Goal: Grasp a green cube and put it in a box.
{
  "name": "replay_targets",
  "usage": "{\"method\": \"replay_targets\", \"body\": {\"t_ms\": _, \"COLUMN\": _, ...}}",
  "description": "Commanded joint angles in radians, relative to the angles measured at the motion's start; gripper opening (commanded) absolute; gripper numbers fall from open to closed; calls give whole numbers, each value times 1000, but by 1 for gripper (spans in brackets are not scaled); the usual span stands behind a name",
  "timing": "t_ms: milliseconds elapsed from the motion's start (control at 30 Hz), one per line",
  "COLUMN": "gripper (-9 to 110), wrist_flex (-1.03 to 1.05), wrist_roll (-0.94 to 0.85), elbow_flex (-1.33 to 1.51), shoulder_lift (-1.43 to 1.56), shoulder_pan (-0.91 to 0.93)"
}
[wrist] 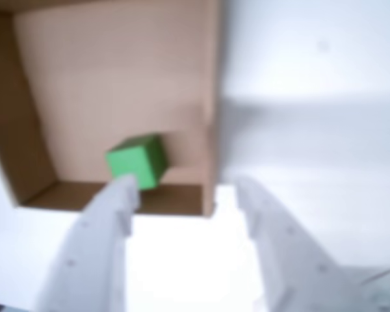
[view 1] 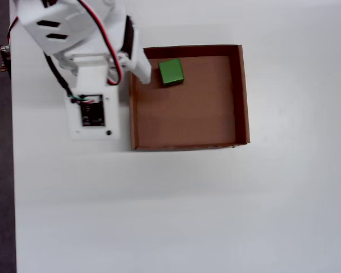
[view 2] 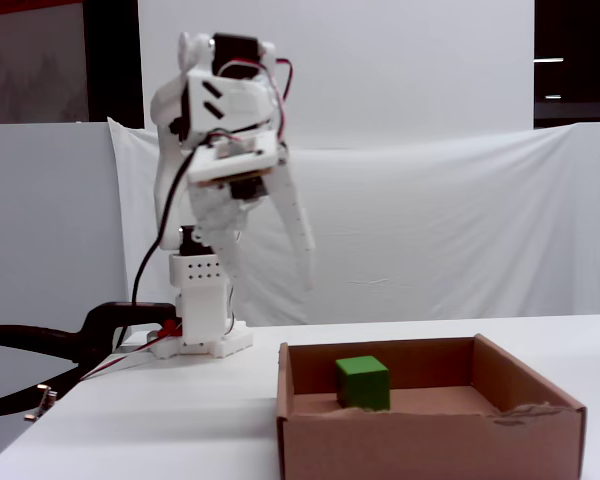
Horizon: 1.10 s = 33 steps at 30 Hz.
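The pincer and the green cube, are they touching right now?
Apart. In the fixed view the pincer hangs partly open near the box, with clear background between its tips and the green cube resting on the box floor.

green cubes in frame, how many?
1. The green cube sits on the floor of the box, near its top-left corner in the overhead view. The open hand holds nothing. No others visible.
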Motion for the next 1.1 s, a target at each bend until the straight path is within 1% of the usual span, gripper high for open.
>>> {"method": "replay_targets", "body": {"t_ms": 0, "gripper": 21, "wrist_flex": -51, "wrist_roll": -2, "elbow_flex": 129, "shoulder_lift": 150, "shoulder_pan": 106}}
{"method": "replay_targets", "body": {"t_ms": 67, "gripper": 21, "wrist_flex": -61, "wrist_roll": -2, "elbow_flex": 232, "shoulder_lift": 222, "shoulder_pan": 167}}
{"method": "replay_targets", "body": {"t_ms": 233, "gripper": 21, "wrist_flex": -6, "wrist_roll": -5, "elbow_flex": 439, "shoulder_lift": 407, "shoulder_pan": 318}}
{"method": "replay_targets", "body": {"t_ms": 467, "gripper": 21, "wrist_flex": 54, "wrist_roll": -6, "elbow_flex": 652, "shoulder_lift": 680, "shoulder_pan": 426}}
{"method": "replay_targets", "body": {"t_ms": 700, "gripper": 21, "wrist_flex": 87, "wrist_roll": -6, "elbow_flex": 834, "shoulder_lift": 900, "shoulder_pan": 465}}
{"method": "replay_targets", "body": {"t_ms": 933, "gripper": 21, "wrist_flex": 46, "wrist_roll": 3, "elbow_flex": 1026, "shoulder_lift": 1100, "shoulder_pan": 454}}
{"method": "replay_targets", "body": {"t_ms": 1067, "gripper": 21, "wrist_flex": 83, "wrist_roll": 12, "elbow_flex": 1055, "shoulder_lift": 1204, "shoulder_pan": 476}}
